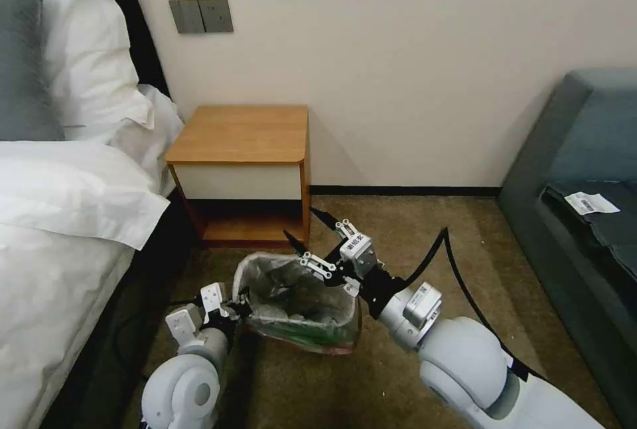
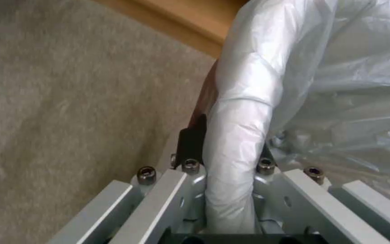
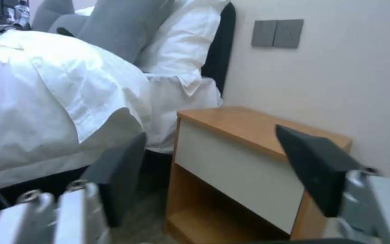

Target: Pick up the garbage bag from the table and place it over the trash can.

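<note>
We count one garbage bag point(image 1: 292, 303), one trash can point(image 1: 312, 339), one table point(image 1: 242, 134) and two grippers at work. The bag, grey and crinkly, already sits in and over the trash can on the carpet point(image 1: 411, 230), just in front of the table and near its open lower shelf; the can's green and red side shows through the plastic. Our left gripper point(image 1: 235, 302) is low at the bag's left edge, and in the left wrist view its two fingers point(image 2: 190, 142) are closed on a rolled fold of the bag's rim point(image 2: 235, 142), with the plastic running down between them. Our right gripper point(image 1: 312, 233) hangs just above the bag's far right corner with its two dark fingers point(image 3: 118, 173) spread wide apart and nothing between them; the right wrist view looks past them at the table's white drawer front point(image 3: 235, 173). The table top is bare wood. Beside it stands one bed point(image 1: 60, 217) with white linen, two wall plates point(image 1: 201, 16) sit on the wall above, and one grey-blue sofa point(image 1: 584, 170) is off to our right.
</note>
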You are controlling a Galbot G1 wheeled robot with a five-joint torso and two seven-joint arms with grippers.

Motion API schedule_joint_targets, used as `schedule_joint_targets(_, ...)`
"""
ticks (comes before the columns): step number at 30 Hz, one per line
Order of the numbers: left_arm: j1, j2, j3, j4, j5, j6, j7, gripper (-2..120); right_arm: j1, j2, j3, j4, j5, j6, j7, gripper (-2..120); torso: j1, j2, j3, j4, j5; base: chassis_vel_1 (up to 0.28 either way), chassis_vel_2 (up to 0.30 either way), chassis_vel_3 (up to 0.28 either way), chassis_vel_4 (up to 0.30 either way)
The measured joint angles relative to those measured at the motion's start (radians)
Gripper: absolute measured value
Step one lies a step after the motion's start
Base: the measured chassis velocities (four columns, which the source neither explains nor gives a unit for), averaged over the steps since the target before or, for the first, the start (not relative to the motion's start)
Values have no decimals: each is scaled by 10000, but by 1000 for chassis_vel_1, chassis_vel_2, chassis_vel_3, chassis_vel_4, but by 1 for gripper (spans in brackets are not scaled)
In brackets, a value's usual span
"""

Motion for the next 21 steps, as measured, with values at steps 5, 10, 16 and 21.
schedule_joint_targets(5, -174, -104, 26, 354, 29, 3, 78, 7, -193, 84, -2, -55, -173, 102, -75, 95, 0, 0, 1, -2, -1, 0, 0, 0, 0)
schedule_joint_targets(10, -279, -117, 54, 502, 102, 0, 296, 11, -203, 135, -40, -178, -223, 170, -205, 100, 0, 0, 1, -2, 0, 0, 0, 0, 0)
schedule_joint_targets(16, -291, -216, 56, 611, 114, -46, 357, 30, -177, 493, -317, -596, -567, 331, 102, 100, -1, 0, 0, -1, -1, 0, 0, 0, 0)
schedule_joint_targets(21, -211, -274, 82, 607, 118, -75, 358, 45, -267, 1066, -388, -1080, -1156, 92, 1720, 100, -1, 0, 0, -1, 0, 0, 0, 0, 0)
